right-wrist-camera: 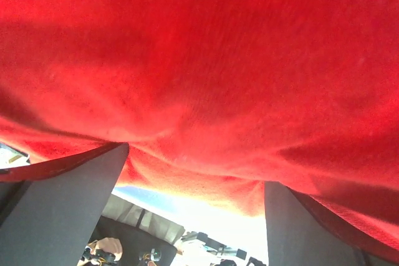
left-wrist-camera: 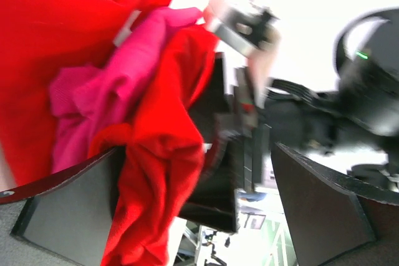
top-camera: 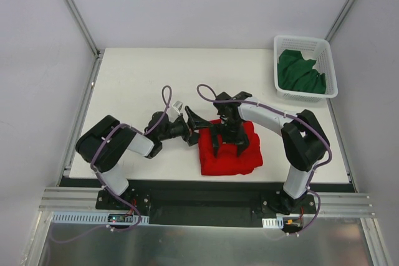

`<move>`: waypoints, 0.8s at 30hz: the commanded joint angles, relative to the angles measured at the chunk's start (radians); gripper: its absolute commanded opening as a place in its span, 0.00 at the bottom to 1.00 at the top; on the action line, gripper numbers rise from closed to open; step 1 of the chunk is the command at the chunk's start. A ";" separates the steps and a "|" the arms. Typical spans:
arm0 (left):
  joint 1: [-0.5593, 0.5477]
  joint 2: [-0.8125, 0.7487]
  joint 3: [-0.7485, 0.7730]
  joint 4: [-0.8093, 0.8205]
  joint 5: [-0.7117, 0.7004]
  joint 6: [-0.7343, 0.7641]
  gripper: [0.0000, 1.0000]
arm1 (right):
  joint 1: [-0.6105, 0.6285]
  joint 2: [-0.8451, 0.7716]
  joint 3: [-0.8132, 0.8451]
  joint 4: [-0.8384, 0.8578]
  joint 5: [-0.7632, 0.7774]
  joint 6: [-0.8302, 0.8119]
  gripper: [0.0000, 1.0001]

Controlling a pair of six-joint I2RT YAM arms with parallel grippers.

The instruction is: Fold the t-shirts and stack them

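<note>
A bright red t-shirt lies folded in a thick pile near the table's front edge. In the left wrist view a magenta-pink t-shirt shows tucked between the folds of the red t-shirt. My left gripper stands open at the pile's left edge, with a hanging red fold beside one of its fingers. My right gripper is open, pressed down on top of the pile. Red cloth fills its view above the spread fingers. A dark green t-shirt lies crumpled in the basket.
The white lattice basket stands at the table's back right corner. Both arms meet over the pile, and the right gripper's black body sits close in front of the left wrist camera. The table's front edge runs just below the pile.
</note>
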 commanded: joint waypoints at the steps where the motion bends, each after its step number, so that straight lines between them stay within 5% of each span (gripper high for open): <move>1: 0.007 0.042 0.072 0.198 0.045 0.004 0.99 | 0.011 -0.061 0.036 -0.060 -0.012 0.002 0.96; 19: 0.033 0.070 0.106 0.122 0.087 0.067 0.99 | 0.010 -0.090 0.023 -0.085 0.008 -0.004 0.96; 24: 0.052 -0.018 0.076 -0.019 0.088 0.130 0.99 | 0.010 -0.084 0.024 -0.083 0.002 -0.002 0.96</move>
